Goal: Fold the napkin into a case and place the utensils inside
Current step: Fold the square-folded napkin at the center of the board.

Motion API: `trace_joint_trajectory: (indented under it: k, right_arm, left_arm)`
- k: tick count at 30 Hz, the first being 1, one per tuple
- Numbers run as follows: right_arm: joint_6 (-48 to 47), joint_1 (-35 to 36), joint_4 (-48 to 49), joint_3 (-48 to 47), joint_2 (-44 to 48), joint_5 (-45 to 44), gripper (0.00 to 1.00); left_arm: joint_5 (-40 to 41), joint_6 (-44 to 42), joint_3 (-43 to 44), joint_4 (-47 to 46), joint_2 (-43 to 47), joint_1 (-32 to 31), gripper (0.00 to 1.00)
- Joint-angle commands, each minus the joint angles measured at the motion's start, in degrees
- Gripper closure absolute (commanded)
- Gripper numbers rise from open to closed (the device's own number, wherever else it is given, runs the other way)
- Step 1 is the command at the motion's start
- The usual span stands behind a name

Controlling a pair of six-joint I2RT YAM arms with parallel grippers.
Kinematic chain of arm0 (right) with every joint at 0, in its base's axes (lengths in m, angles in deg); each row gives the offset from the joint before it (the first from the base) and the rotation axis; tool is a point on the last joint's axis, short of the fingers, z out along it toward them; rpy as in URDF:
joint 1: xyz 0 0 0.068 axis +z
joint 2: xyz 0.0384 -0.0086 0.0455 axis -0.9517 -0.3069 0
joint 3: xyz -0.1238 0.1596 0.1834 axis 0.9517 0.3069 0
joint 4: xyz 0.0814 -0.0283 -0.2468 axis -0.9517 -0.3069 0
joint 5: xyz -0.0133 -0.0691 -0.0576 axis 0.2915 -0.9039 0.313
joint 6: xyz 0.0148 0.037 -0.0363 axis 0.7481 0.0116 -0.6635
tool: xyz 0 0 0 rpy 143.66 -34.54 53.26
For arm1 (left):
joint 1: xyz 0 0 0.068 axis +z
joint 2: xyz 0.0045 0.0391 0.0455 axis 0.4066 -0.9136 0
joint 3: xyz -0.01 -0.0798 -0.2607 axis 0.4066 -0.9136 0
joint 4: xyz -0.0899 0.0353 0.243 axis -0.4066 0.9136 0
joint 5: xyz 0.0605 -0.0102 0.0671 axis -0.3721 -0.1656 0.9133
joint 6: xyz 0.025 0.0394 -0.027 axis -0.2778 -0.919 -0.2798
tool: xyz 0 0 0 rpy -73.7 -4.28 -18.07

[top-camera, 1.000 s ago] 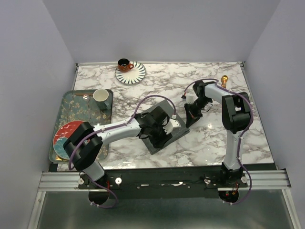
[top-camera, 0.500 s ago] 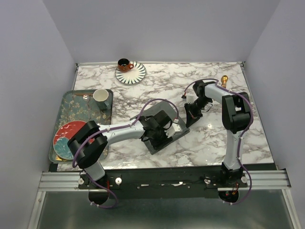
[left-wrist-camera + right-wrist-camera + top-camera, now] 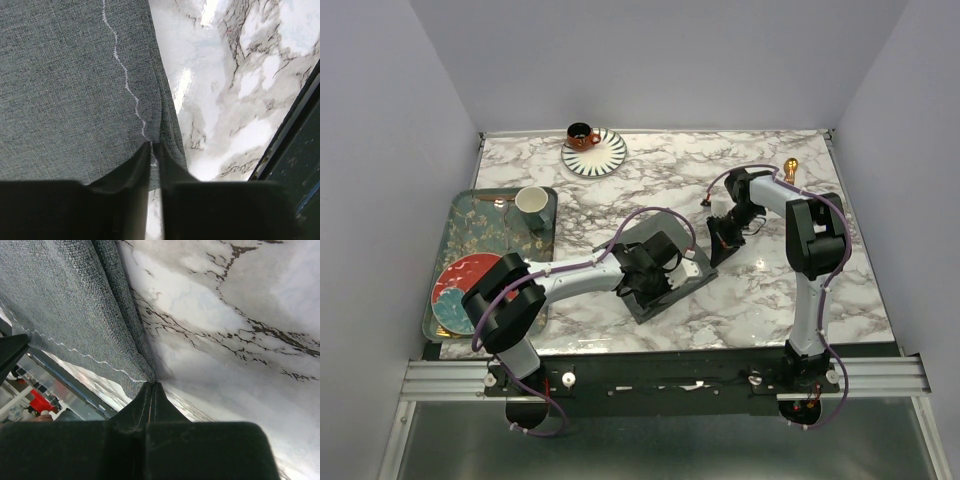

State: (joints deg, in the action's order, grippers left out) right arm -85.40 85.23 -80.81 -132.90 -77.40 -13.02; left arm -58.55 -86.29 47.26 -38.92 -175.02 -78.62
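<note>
The dark grey napkin point(image 3: 648, 306) lies folded as a thick band on the marble table, mid-front. My left gripper point(image 3: 658, 276) is over its middle and shut on a cloth edge beside the light stitched hem point(image 3: 125, 75); its tips meet at the napkin's edge in the left wrist view point(image 3: 151, 148). My right gripper point(image 3: 724, 240) is shut on the napkin's right corner point(image 3: 100, 315), tips pinched together in the right wrist view point(image 3: 152, 385). One gold utensil point(image 3: 790, 168) lies at the far right of the table. A second utensil is not clearly visible.
A patterned tray point(image 3: 445, 250) at the left holds a pale cup point(image 3: 532, 200) and a red plate point(image 3: 460, 285). An orange cup point(image 3: 582, 135) on a striped saucer point(image 3: 605, 155) stands at the back. The table's front edge point(image 3: 290, 130) lies close to the napkin.
My left wrist has turned and shifted a little to the right over the napkin, taking hold of its edge. The right arm has held still on the corner.
</note>
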Motion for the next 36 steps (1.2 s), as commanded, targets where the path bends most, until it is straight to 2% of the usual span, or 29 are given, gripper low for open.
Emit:
trace_joint_trajectory:
  k: [1, 2, 6, 13, 26, 36]
  right_arm:
    - [-0.2, -0.18, 0.04, -0.33, 0.91, -0.06, 0.97]
    - [-0.2, -0.18, 0.04, -0.33, 0.91, 0.03, 0.97]
    - [-0.2, -0.27, 0.04, -0.33, 0.82, 0.12, 0.97]
    - [-0.29, -0.18, -0.22, -0.42, 1.17, 0.12, 0.97]
    - [-0.73, -0.18, -0.75, -0.94, 2.05, 0.21, 0.97]
    - [-1.35, -0.18, -3.39, -0.51, 6.88, 3.01, 0.97]
  left_arm:
    - [0.35, -0.15, 0.56, 0.67, 1.1, -0.56, 0.68]
    - [0.26, 0.11, 0.65, 0.5, 0.92, -0.74, 0.63]
    - [0.43, 0.46, 0.91, -0.3, -0.04, -2.05, 0.59]
    - [2.45, -0.5, 0.21, -0.91, -1.63, -2.32, 0.6]
    - [2.37, -1.12, 1.0, 0.66, 1.36, -2.32, 1.0]
    - [1.58, -3.23, 1.26, 5.94, 6.63, -2.32, 1.0]
